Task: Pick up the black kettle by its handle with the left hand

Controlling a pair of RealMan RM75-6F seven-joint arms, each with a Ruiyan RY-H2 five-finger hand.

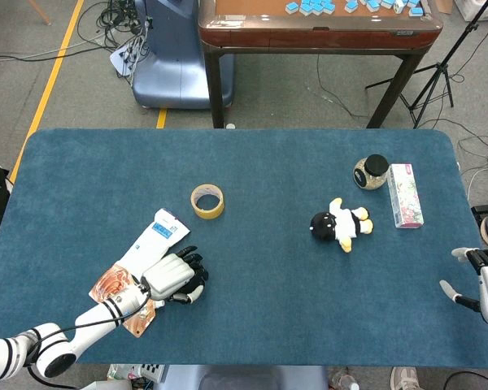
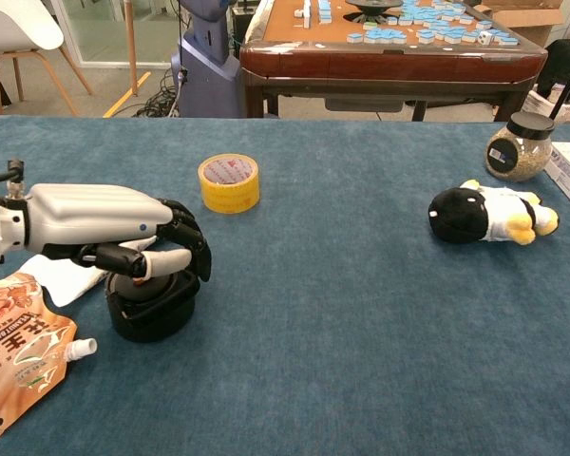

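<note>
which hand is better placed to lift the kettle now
Left. The left hand is right over the kettle with its fingers half curled, while the right hand hangs at the right table edge, away from it.
</note>
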